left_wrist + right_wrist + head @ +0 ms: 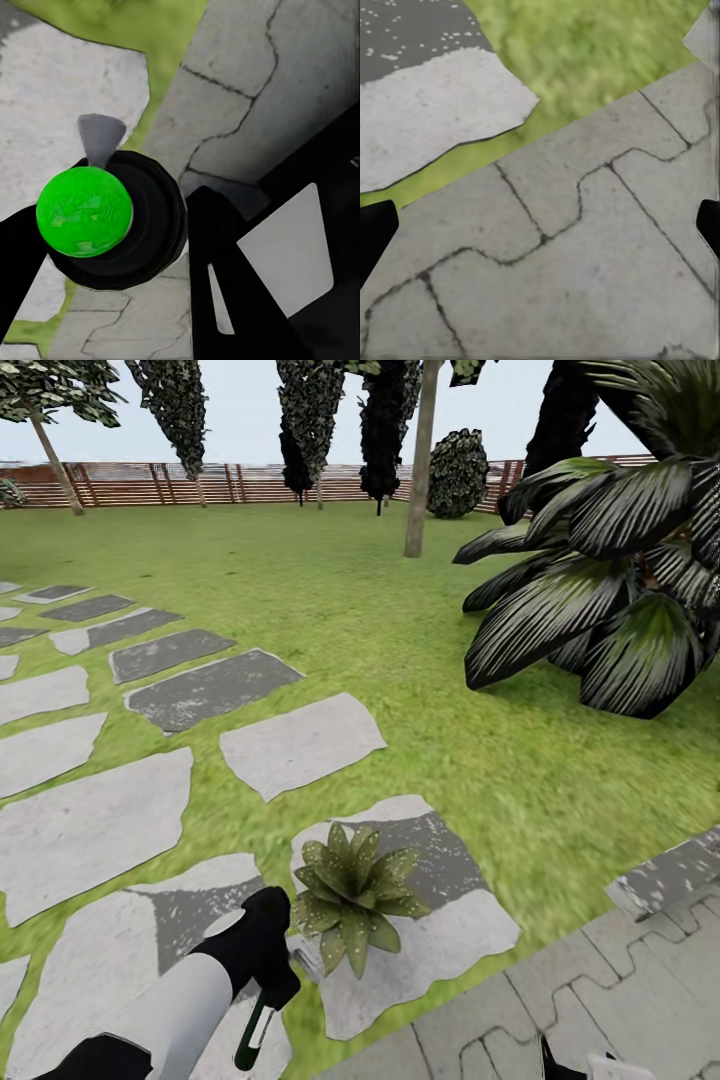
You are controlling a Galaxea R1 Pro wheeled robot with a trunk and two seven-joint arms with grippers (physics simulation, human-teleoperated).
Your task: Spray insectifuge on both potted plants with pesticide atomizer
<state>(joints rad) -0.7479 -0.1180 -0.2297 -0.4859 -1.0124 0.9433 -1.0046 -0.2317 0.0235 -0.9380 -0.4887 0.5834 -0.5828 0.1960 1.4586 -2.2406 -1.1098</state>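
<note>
The left end effector (262, 978) is clenched on the pesticide atomizer (254, 1036), its long axis pointing downward, just beside 1 potted plant (352, 894) on a stepping stone (455, 940); the right end effector (540, 225) hangs released, farther from that plant

Ground: we record a green lawn (330, 590) running back to a brown slat fence (200, 482). Set flush in the grass, irregular grey stepping stones (300, 745) trail off toward the far left, some pale, some dark and mottled. Nearest us, interlocking grey paving (590, 990) borders the grass; we see the same cracked-looking joints in the right wrist view (585, 247). On the closest stepping stone (450, 930) stands one potted plant (352, 895). Tree trunks (422, 460) and a large dark shrub (610, 580) rise from the lawn.
</note>
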